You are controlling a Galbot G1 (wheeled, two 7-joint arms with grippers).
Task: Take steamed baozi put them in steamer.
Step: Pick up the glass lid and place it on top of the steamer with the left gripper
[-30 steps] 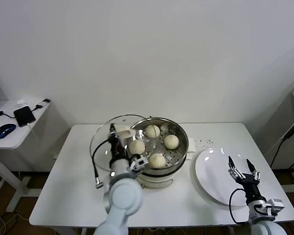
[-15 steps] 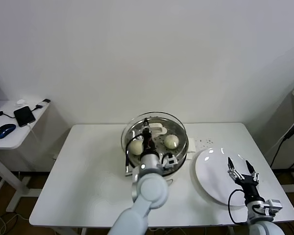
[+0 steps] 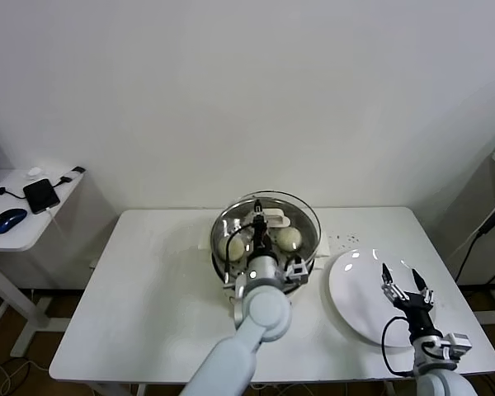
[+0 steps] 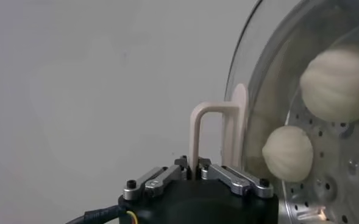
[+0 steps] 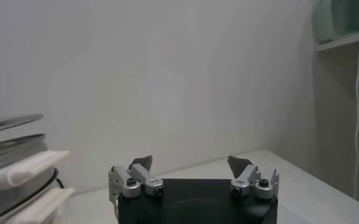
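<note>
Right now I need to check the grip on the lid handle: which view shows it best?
The left wrist view: the left gripper is shut on the lid handle close up. The head view shows the handle small behind that arm. The right wrist view misses it.

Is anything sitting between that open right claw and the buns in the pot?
Yes. The glass lid, held by its handle in the shut left gripper, covers the steamer, so the baozi lie under it. The open right gripper hovers apart over the white plate.
</note>
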